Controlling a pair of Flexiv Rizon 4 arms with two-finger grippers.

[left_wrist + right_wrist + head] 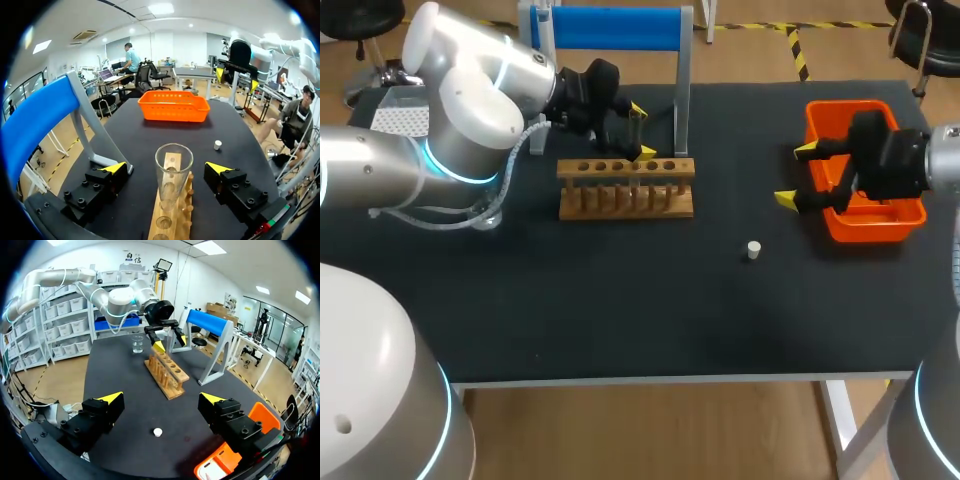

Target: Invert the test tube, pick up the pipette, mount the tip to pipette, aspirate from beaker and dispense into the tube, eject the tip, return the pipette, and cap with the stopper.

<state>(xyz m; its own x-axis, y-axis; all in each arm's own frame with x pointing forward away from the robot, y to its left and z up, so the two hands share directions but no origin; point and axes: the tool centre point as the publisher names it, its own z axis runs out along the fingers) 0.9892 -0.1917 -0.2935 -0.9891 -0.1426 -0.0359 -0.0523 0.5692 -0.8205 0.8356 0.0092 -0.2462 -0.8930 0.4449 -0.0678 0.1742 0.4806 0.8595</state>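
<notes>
Small white stopper [158,432] on the black table [112,372] under the wide-spread right claw [161,398], wooden rack [167,374] farther ahead.

table [620,320] black | basket [870,228] orange | rack [625,200] tan wood | stand bar [610,28] blue | stopper [753,250] white | tube [173,172] clear

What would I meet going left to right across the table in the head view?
Wooden rack → white stopper → orange basket. The left gripper overlaps the rack and the right gripper overlaps the basket, so both are left out.
</notes>
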